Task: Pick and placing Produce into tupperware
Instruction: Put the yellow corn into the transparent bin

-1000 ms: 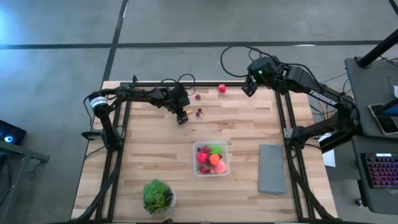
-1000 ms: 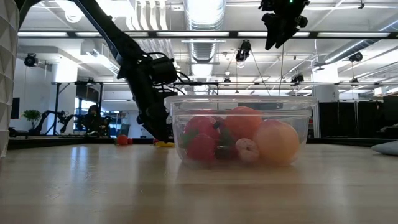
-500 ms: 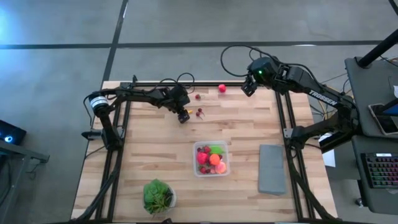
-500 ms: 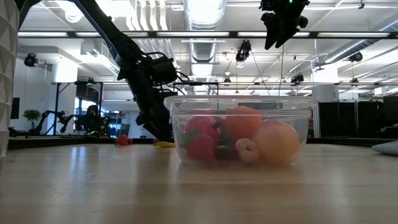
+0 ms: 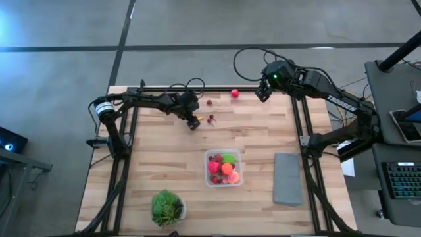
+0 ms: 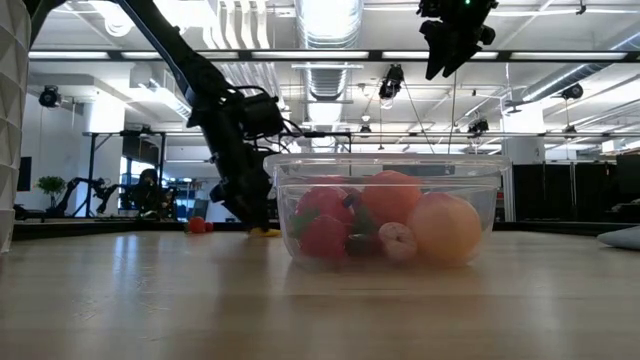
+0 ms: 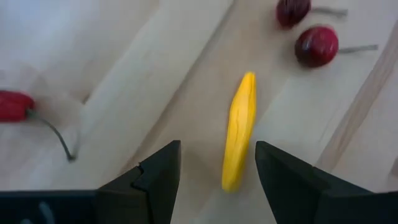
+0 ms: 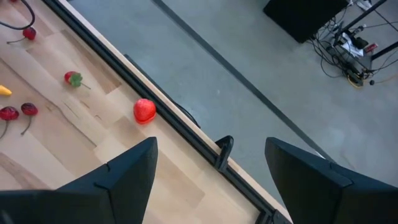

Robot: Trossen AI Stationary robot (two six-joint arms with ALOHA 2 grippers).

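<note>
Well under way, not finished. Several pieces already inside the clear tupperware: red berries, an orange piece, a lime-green piece, and in the low view a pale peach-coloured round fruit against the container's near wall. Tupperware standing near the middle of the counter, with a flat grey slab well apart on one side and a leafy green plant in a white bowl well apart toward the near corner.

Left to collect, all on the far part of the counter, well away from the tupperware: a slim yellow piece, banana-like; a pair of dark red cherries just beside it; a small red berry a little farther off; a red strawberry close to the counter's far edge; and one more stemmed red piece, seen from the right wrist.

Left tool low over the counter, fingers spread on either side of the yellow piece, not yet pinching it; likely the next piece to be lifted. Right tool raised near the far edge of the counter, beyond the strawberry, fingers spread wide and holding nothing.

At least five pieces outstanding, as far as can be seen.
</note>
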